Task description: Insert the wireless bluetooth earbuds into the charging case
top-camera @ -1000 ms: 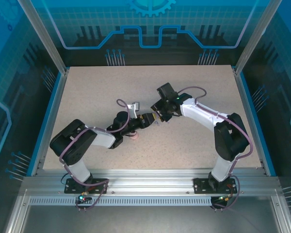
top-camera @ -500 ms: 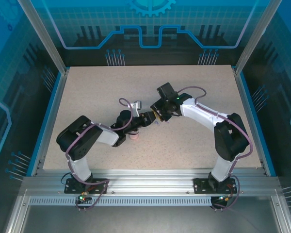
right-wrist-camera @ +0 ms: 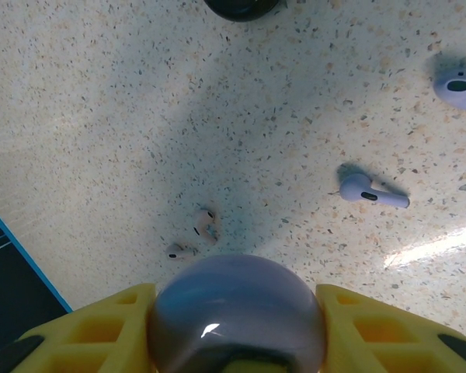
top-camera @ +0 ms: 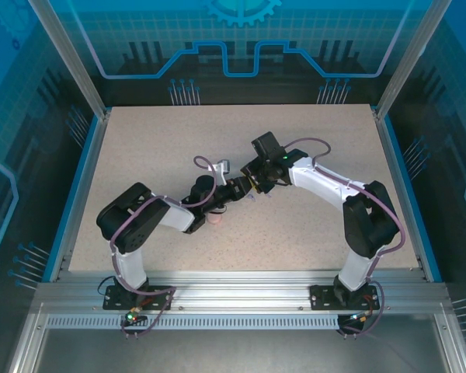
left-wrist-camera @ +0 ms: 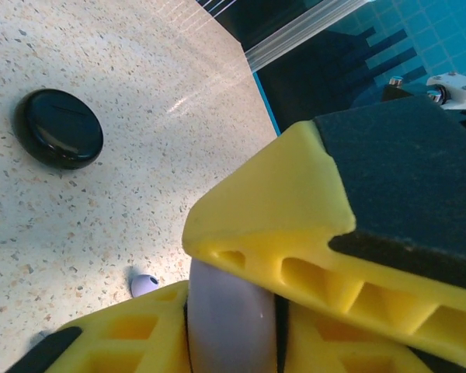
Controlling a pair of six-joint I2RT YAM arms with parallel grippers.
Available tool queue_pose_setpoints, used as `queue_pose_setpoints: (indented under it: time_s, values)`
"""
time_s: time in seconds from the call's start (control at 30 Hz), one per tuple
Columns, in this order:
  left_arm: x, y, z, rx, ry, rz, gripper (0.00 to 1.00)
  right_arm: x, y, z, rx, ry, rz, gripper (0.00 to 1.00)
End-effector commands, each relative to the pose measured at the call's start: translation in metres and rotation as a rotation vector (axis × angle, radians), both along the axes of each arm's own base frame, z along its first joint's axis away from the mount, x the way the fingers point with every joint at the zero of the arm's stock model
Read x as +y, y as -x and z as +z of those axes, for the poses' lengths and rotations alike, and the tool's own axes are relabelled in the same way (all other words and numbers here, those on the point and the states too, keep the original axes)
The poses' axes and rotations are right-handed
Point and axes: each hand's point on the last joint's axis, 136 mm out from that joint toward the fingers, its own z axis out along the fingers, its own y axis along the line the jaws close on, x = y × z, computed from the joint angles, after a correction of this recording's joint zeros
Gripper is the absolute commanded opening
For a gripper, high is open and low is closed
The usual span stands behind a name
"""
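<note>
Gripping the lavender case [right-wrist-camera: 237, 311] from both sides, your right fingers [right-wrist-camera: 101, 326] hold it at a medium gap and your left fingers [left-wrist-camera: 132, 330] sit narrow on its edge, mid-desk [top-camera: 295, 233]. Can't tell if it's open or what's inside. Two lavender earbuds [right-wrist-camera: 370, 191] and two pink earbuds [right-wrist-camera: 206, 227] lie loose on the desk nearby. Black case [left-wrist-camera: 58, 128] sits shut, well apart.

speckled beige table [top-camera: 140, 140], blue patterned walls [top-camera: 241, 47].
</note>
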Motion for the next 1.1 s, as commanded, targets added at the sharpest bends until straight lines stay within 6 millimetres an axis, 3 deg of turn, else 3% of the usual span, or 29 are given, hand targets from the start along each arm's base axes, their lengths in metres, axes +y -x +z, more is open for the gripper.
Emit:
queue_pose_setpoints:
  time_s: [0.0,0.2,0.33,0.4,0.53,0.7,0.83,1.07]
  values:
    - [-0.001,-0.011,0.015,-0.052,0.036,0.039,0.26,0.0,0.01,0.004,0.012,-0.011,0.017,0.38]
    - [0.001,-0.01,0.015,-0.046,0.037,0.046,0.11,-0.001,0.008,0.005,0.005,-0.013,0.009,0.39]
    - [0.002,-0.007,0.014,-0.028,0.037,0.043,0.0,-0.008,-0.001,0.017,-0.039,-0.017,0.006,0.68]
    - [0.004,-0.004,0.014,-0.015,0.032,0.035,0.0,-0.02,-0.006,0.031,-0.078,0.001,0.01,0.79]
    - [0.001,0.01,0.022,0.0,-0.007,-0.051,0.0,-0.059,-0.006,0.054,-0.177,0.074,0.053,0.87]
    - [-0.002,0.032,0.038,-0.003,-0.071,-0.218,0.0,-0.093,0.005,0.053,-0.328,0.084,0.176,0.9]
    - [0.002,0.047,0.052,-0.018,-0.116,-0.332,0.0,-0.089,0.018,0.058,-0.51,0.037,0.371,0.89]
    - [-0.001,0.069,0.073,-0.041,-0.123,-0.492,0.0,-0.054,0.054,0.07,-0.763,-0.126,0.636,0.87]
